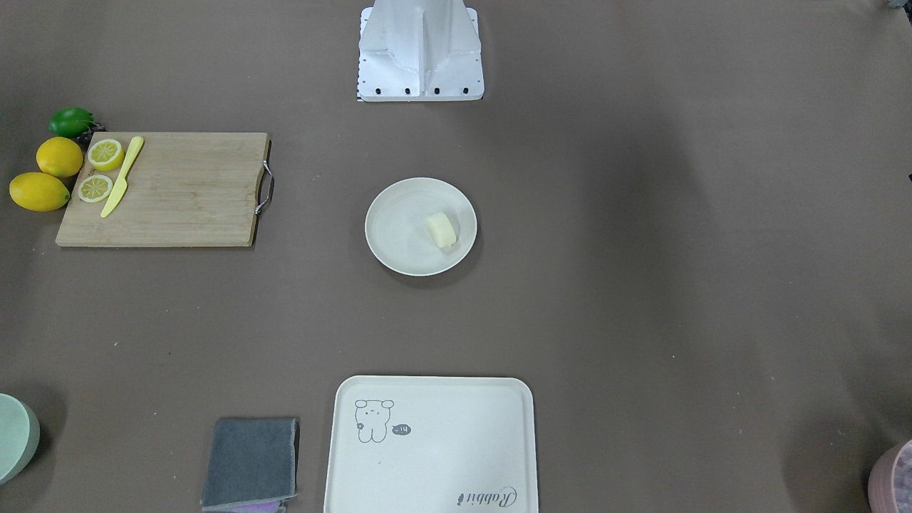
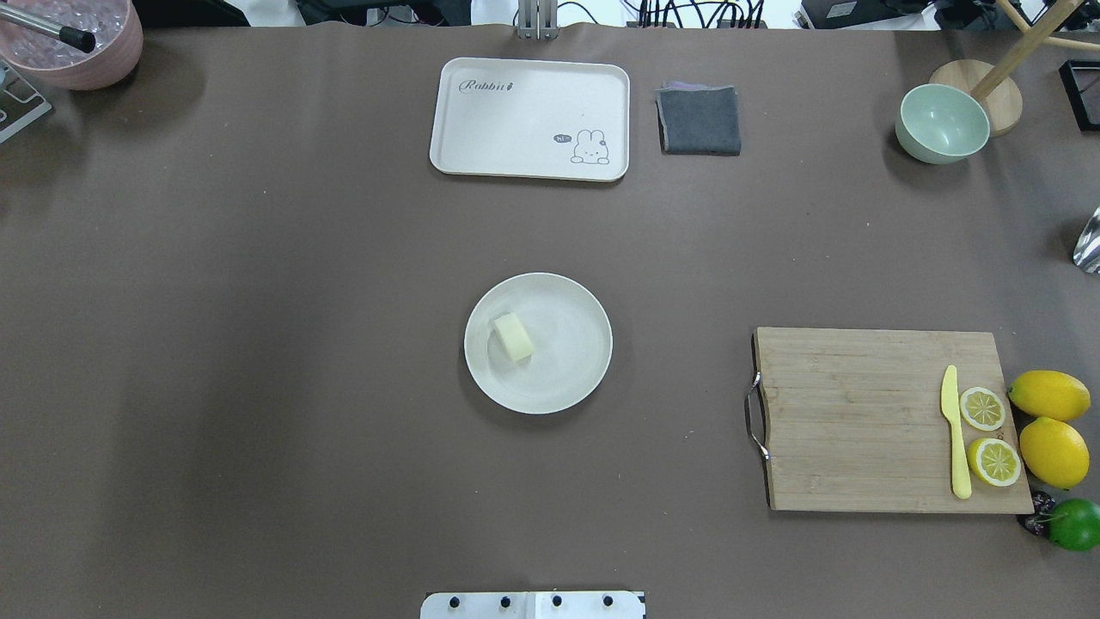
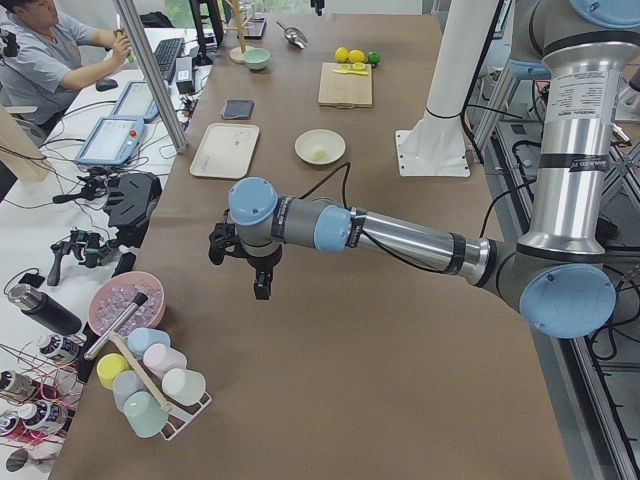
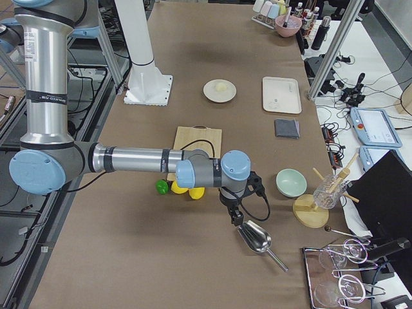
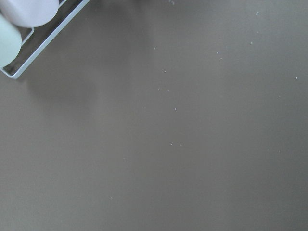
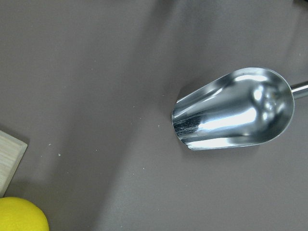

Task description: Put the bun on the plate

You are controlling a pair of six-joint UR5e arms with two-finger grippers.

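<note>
A brown-covered table [image 2: 258, 344] with a round off-white plate [image 2: 567, 344] near its middle. The bun [image 2: 512, 336], a small pale cream-yellow block, lies flat on the plate, a little to the robot's left of the plate's centre and inside the rim. Nothing is touching it.

Both arms are well apart from the plate. The left gripper [image 3: 262, 293] hangs above bare tabletop far out to the robot's left of the plate, near a rack of cups [image 3: 150, 395]. The right gripper [image 4: 237, 221] hangs far out to the robot's right of the plate, just above a metal scoop [image 6: 236, 110] lying on the table. Both grippers show only in the side views, so I cannot tell whether their jaws are apart or together.

Beyond the plate, away from the robot, are a cream tray [image 2: 516, 120] with a small animal drawing and a folded grey cloth [image 2: 699, 120] beside it. To the robot's right of the plate is a wooden cutting board [image 2: 859, 421] carrying a yellow knife [image 2: 952, 430] and two lemon slices [image 2: 982, 408], with whole lemons [image 2: 1048, 395] just past its right edge.
</note>
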